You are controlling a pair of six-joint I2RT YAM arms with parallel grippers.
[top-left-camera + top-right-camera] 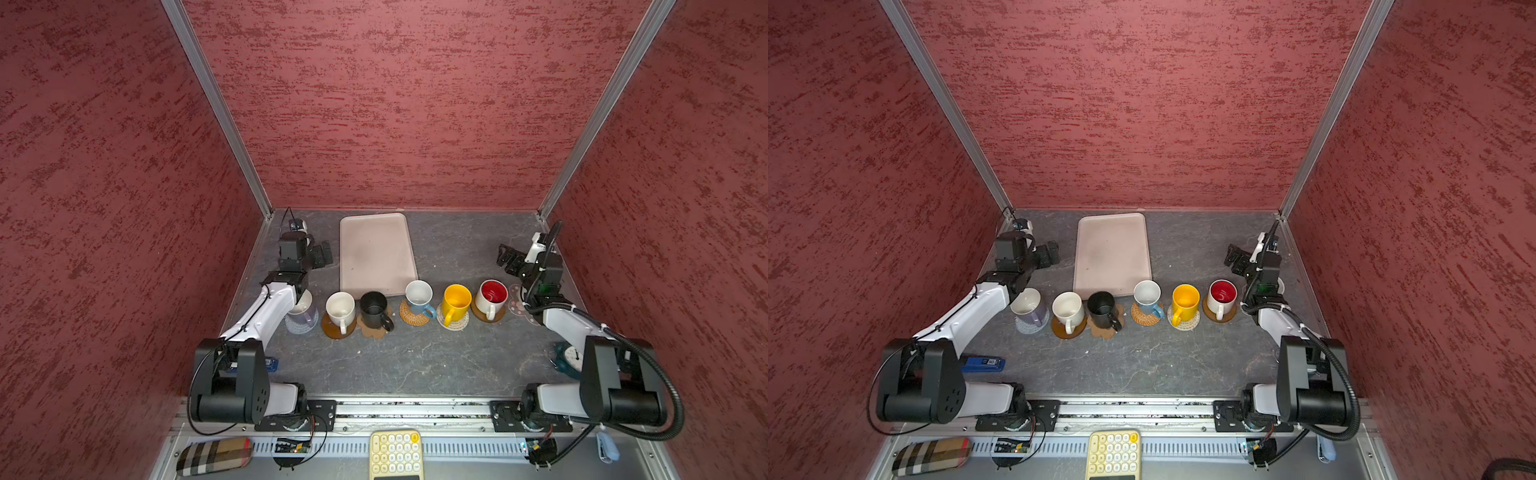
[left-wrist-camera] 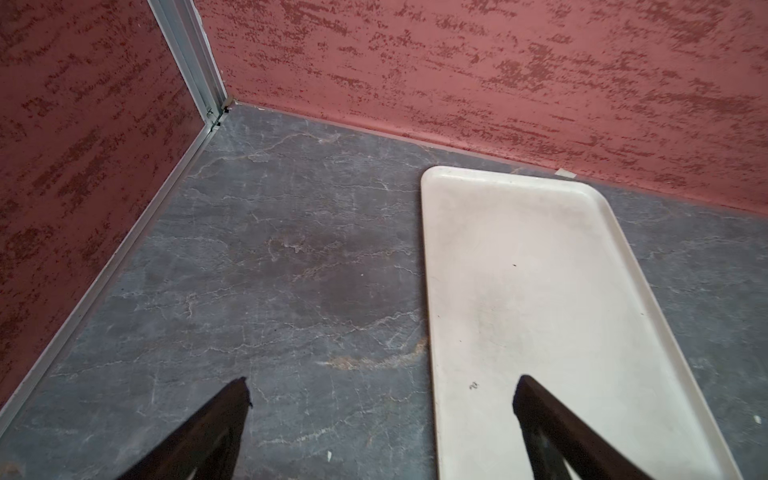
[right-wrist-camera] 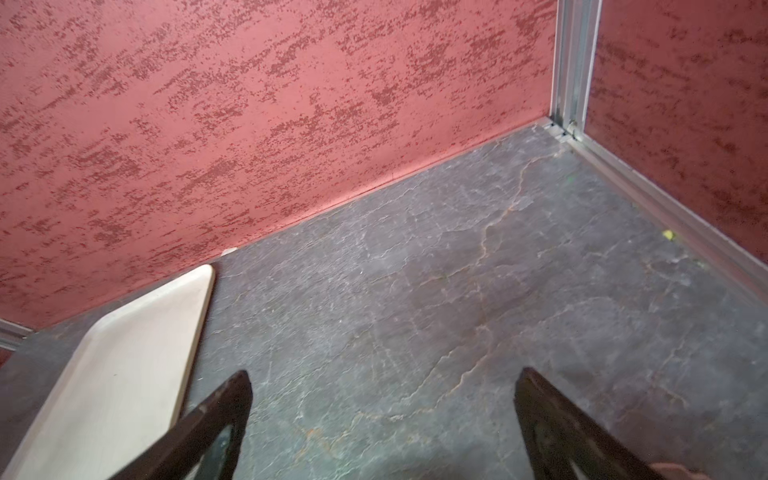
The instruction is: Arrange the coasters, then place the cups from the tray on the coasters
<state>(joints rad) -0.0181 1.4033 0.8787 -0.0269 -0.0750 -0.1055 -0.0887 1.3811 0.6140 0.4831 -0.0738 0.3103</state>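
Matt plastic tray (image 1: 376, 253) — glossy ceramic cups (image 1: 455, 301); stone-look table (image 1: 415, 357).

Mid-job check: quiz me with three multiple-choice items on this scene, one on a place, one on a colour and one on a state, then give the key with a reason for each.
1. The black mug stands on:
A) the grey woven coaster
B) the brown paw-shaped coaster
C) the tan rattan coaster

2. The mug between the light blue mug and the red-inside mug is:
A) yellow
B) black
C) white

3. The left tool is:
A) shut on a mug
B) shut on a coaster
C) open and empty

Key:
1 B: brown paw lobes show from under the black mug in both top views.
2 A: the yellow mug sits between those two in the row.
3 C: the left wrist view shows its fingers spread wide, gripping nothing.
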